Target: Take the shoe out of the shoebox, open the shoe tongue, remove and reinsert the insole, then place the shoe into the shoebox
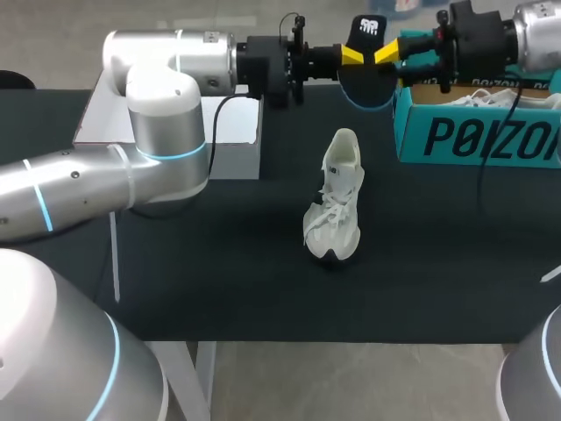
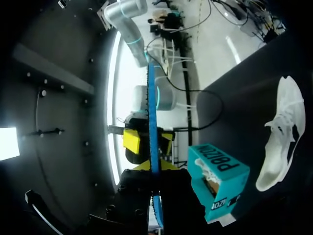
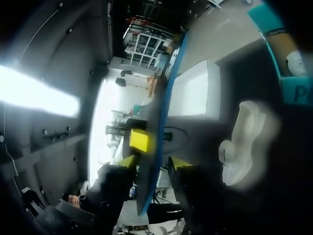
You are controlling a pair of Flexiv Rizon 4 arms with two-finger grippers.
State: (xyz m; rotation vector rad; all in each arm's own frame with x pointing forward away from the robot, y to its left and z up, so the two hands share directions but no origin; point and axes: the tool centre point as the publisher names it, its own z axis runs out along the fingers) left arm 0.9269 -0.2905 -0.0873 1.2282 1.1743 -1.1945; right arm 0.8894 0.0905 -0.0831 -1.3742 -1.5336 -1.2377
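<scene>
Left tool (image 1: 352,55) and right tool (image 1: 388,51): bright yellow tips on black bodies. Between them is a black insole (image 1: 368,83) with a blue edge and a small white logo. Beneath the tools, an off-white shoe (image 1: 335,197) with a dark sole lies on a black tabletop (image 1: 263,289). Beside the right tool is a teal shoebox (image 1: 478,136) with dark lettering.
</scene>
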